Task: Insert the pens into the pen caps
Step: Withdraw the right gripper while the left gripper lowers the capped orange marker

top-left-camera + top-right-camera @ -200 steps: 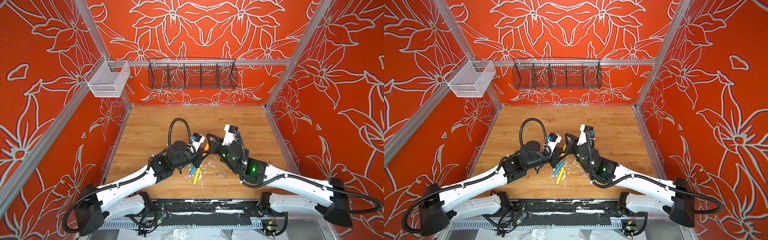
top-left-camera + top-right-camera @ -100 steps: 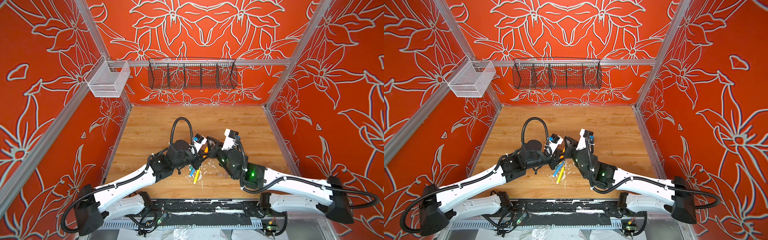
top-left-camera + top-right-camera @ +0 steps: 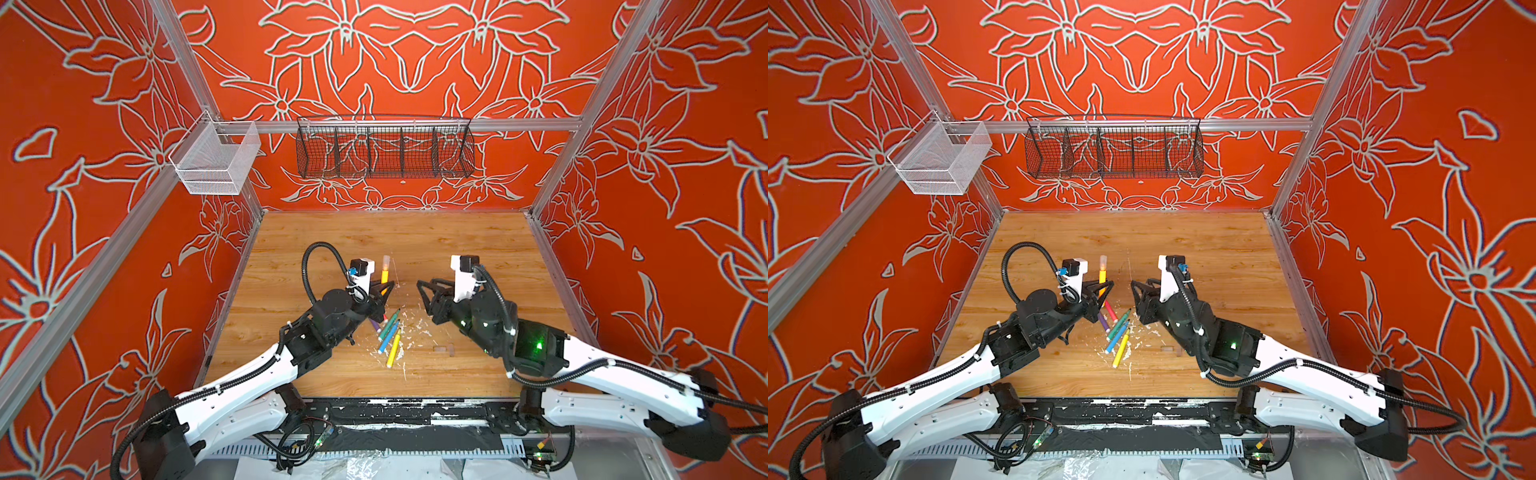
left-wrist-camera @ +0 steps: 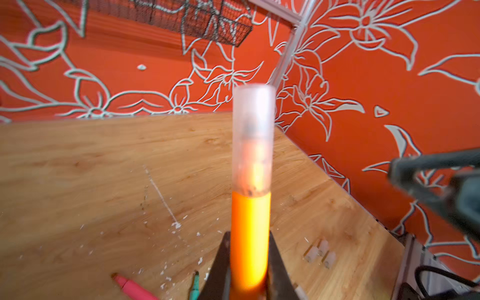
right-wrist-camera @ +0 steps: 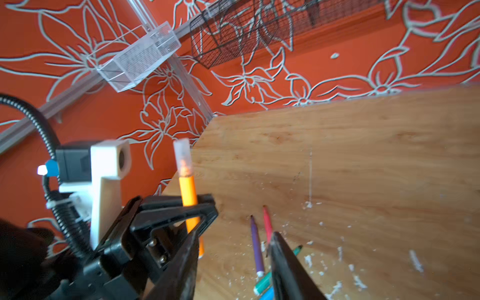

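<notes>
Left wrist view: finds the left gripper [image 4: 248,259] clenched on the orange pen [image 4: 250,228], both fingers [image 4: 220,262] pressed against the lower part of its body. Shows a clear pen cap [image 4: 253,135] seated over the far end of that pen, cloudy, with dark specks near its rim. Carries the capped pen clear of the wooden table [image 3: 457,249], cap end pointing away from the gripper and toward the back wall in both top views. Places the right gripper [image 5: 235,233] just across from it, released, jaws apart with nothing between them; near the left gripper but not touching it. Shows five more pens lying uncapped on the table, below and between the two grippers: purple pen [image 3: 1103,322], pink pen [image 3: 1110,311], green pen [image 3: 1120,321], blue pen [image 3: 1116,338] and yellow pen [image 3: 1121,351], bunched in a loose fan. Shows white flecks [image 3: 415,328] scattered around them. Puts three loose pen caps [image 4: 320,253] close together on the table beside the right arm, faint in both top views.
</notes>
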